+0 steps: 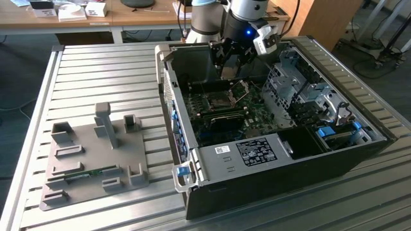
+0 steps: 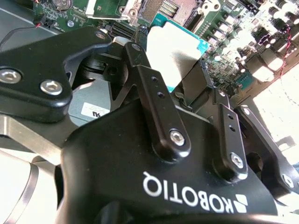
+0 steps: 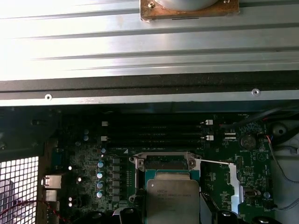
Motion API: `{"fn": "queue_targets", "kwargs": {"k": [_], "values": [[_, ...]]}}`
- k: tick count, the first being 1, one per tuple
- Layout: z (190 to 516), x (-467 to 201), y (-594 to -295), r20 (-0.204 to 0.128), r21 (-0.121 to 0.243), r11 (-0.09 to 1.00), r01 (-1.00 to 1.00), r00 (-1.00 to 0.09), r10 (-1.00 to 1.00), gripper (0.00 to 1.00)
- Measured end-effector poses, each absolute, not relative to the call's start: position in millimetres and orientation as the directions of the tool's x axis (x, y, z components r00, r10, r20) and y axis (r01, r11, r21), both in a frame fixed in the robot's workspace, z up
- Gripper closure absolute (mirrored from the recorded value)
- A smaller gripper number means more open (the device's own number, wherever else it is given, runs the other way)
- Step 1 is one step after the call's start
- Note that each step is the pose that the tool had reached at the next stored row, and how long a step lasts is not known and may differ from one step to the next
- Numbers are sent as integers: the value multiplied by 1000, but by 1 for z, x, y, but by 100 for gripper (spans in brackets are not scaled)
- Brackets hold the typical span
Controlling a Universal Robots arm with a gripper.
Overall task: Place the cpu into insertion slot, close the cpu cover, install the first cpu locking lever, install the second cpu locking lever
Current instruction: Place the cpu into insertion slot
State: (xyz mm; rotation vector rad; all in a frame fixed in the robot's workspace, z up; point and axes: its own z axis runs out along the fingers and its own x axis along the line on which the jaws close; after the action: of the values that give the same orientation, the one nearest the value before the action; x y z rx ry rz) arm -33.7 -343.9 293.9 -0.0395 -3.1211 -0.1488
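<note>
The cpu (image 2: 175,46), a flat square with a dull silvery lid and a green edge, sits pinched between the black fingers (image 2: 156,100) of the gripper (image 2: 172,65), whose jaws are narrowed onto its two sides. In the first wrist view it hangs just in front of the insertion slot (image 3: 166,162), a dark square with a shiny metal rim. In the exterior view the cpu cover (image 1: 241,89), a thin metal frame, stands tilted up beside the slot. Long black memory slots (image 3: 154,132) lie beyond on the green circuit board (image 1: 260,113). The computer case (image 1: 270,178) walls it in all round, open on top, on a ribbed metal table (image 1: 103,82).
</note>
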Motion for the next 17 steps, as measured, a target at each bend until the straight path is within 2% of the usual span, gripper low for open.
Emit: {"fn": "queue_targets", "kwargs": {"k": [17], "values": [[289,-34,-344,18,95,995,26,-1000,24,46]]}}
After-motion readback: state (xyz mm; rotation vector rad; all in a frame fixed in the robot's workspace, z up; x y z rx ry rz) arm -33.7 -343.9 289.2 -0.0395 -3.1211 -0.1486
